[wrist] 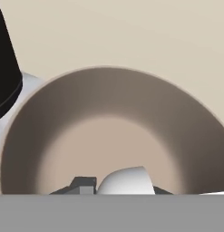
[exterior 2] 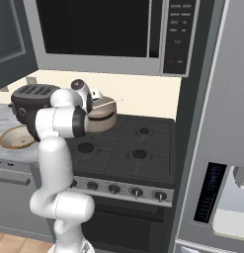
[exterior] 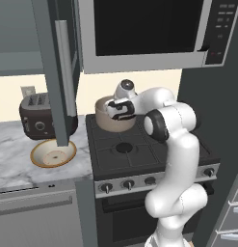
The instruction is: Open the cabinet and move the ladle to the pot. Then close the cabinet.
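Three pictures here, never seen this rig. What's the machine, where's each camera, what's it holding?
It is a rendered kitchen with a white robot arm on a driving base. Two cameras sit behind the arm, left and right; the third rides on its hand, looking along the gripper. The gripper hovers over the beige pot on the stove, and the ladle hangs inside the pot's mouth, apparently held. The cabinet door stands open. A toaster and a shallow bowl rest on the counter.

Both base views look forward and down from behind the arm, left and right; they share the stove (exterior: 139, 149) and pot (exterior: 108, 120). The hand view looks close into the pot's mouth.
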